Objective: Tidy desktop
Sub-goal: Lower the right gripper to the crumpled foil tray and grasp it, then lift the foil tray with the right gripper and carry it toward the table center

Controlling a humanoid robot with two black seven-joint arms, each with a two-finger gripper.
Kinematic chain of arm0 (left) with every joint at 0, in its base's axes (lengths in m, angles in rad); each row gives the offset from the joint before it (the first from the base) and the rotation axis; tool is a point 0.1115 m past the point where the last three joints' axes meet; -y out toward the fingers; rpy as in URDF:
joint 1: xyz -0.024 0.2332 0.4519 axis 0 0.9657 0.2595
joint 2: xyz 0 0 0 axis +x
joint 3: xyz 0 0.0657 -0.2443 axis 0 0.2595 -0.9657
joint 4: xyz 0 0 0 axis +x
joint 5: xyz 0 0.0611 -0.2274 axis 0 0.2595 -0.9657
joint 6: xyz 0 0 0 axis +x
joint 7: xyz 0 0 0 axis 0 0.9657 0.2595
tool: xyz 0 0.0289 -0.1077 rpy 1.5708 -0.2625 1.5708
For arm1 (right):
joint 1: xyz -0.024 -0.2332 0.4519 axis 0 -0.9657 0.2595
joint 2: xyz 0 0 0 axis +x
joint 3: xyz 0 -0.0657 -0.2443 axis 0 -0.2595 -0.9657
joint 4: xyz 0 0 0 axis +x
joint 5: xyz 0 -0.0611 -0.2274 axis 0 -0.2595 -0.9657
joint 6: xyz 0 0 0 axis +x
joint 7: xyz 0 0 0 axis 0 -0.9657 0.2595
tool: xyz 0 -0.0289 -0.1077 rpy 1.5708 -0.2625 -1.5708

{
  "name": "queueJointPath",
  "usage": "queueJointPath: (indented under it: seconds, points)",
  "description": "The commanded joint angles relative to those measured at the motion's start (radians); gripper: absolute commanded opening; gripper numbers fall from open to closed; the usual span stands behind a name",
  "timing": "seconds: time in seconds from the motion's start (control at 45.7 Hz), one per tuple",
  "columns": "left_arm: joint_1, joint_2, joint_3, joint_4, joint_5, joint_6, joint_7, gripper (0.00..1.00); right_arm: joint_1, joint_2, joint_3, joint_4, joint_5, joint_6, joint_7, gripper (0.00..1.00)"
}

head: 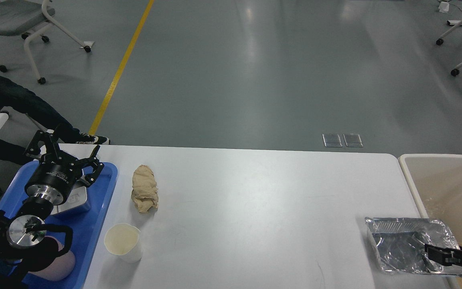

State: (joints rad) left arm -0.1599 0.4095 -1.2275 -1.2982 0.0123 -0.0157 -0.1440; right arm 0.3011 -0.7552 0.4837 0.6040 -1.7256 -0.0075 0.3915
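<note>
worktop point(255, 208): crumpled brown paper point(144, 194), paper cup point(123, 242) | left gripper point(68, 150) above blue tray point(94, 237), fingers wide | right gripper point(429, 251) fingers pinching foil tray point(403, 245) rim

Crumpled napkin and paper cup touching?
Apart. The head view shows a strip of bare white desktop between the napkin and the cup, which stands nearer the camera.
</note>
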Motion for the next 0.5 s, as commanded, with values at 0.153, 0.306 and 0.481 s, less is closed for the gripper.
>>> queueJointPath:
  seconds: [0.153,0.306,0.481]
  points:
    - [-0.001,-0.003,0.000,0.000,0.000,-0.001,-0.002,0.96,0.021,0.000,-0.049,-0.049,0.060,0.023,0.001,0.12]
    - [0.000,-0.005,0.000,0.000,0.000,-0.001,-0.002,0.96,0.042,-0.003,-0.117,-0.049,0.136,0.034,0.003,0.00]
    - [0.000,0.000,0.002,-0.001,0.000,-0.001,-0.002,0.96,0.067,-0.006,-0.181,-0.046,0.167,0.037,0.032,0.00]
